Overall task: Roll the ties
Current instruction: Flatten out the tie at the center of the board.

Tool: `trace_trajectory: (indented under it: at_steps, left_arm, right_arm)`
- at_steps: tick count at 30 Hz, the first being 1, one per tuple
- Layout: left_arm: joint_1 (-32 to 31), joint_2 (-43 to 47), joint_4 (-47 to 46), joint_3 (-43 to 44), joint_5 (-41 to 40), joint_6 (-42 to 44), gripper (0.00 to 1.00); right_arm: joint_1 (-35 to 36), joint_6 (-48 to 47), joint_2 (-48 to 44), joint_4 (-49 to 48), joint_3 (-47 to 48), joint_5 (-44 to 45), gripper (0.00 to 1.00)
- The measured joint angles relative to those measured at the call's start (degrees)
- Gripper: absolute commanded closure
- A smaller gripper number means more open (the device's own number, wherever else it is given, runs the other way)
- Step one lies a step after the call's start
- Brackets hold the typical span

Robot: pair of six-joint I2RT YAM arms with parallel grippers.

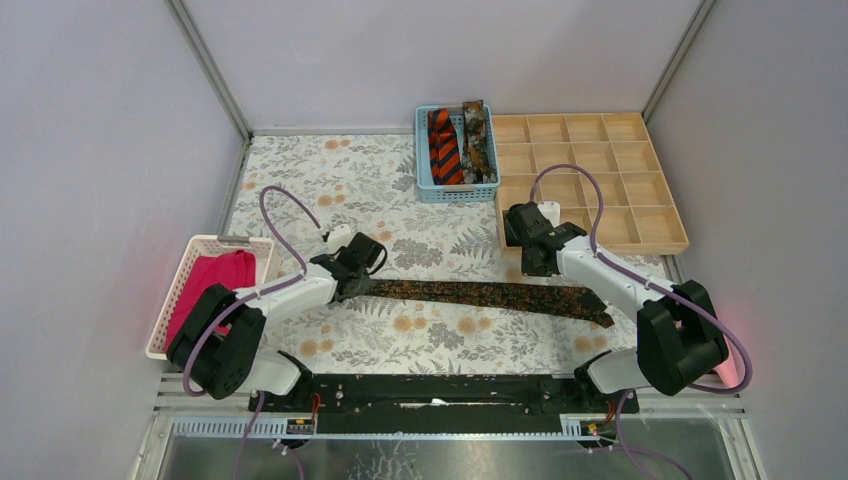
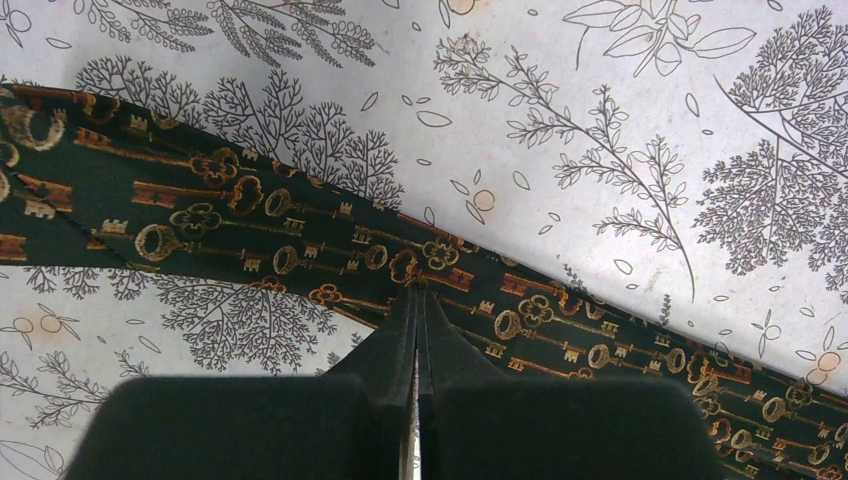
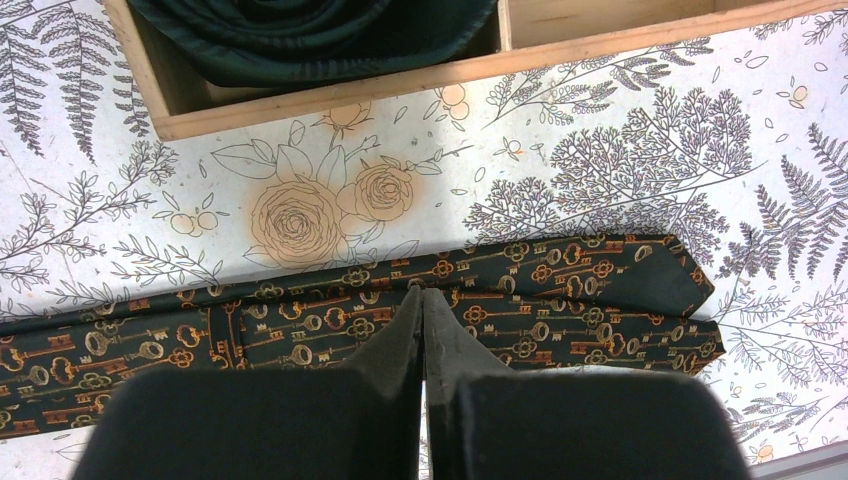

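Overhead, a white basket [image 1: 190,255] holding a pink cloth [image 1: 215,280] sits at the far left. Next to it, a key-patterned tie [image 1: 480,295] lies flat across the floral tablecloth [image 1: 330,170], between the 2 arms. Only the wrist cameras reveal its gold keys.

The left gripper [image 2: 416,298] is clenched, its tips meeting over the tie's narrow part, with no fabric seen between them.

At the back, a blue basket [image 1: 422,160] holds a striped tie [image 1: 443,147] and a mottled tie [image 1: 477,140].

The right gripper [image 3: 422,295] is clenched too, above the tie's wide end.

The right wrist view alone shows a dark coil [image 3: 300,30] in a corner compartment of the wooden tray [image 1: 610,155]. Overhead, the arm hides that compartment.
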State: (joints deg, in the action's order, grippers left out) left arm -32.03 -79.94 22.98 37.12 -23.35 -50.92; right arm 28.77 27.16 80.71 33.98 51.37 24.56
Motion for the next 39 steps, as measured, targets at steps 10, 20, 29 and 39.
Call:
trace_trajectory:
  at_steps: [10, 20, 29, 39]
  left_arm:
    - [2.21, 2.64, 1.36, -1.18, -1.33, -0.02, 1.0]
    - [7.32, 2.47, 1.29, -1.9, 0.59, 0.02, 1.0]
    - [7.85, 8.22, 0.02, -3.08, 7.69, 0.17, 1.0]
    - [7.65, 8.17, -2.75, -3.06, 11.06, 0.24, 1.0]
  right_arm:
    - [-0.02, 0.79, 1.22, 1.77, 0.02, 2.8, 1.0]
    - [-1.09, 1.4, 5.92, 2.93, -0.33, 3.43, 1.0]
    - [-1.14, 1.57, 4.37, 2.8, -0.61, 3.39, 1.0]
    - [-1.14, 1.57, 3.8, 2.91, -0.61, 3.23, 1.0]
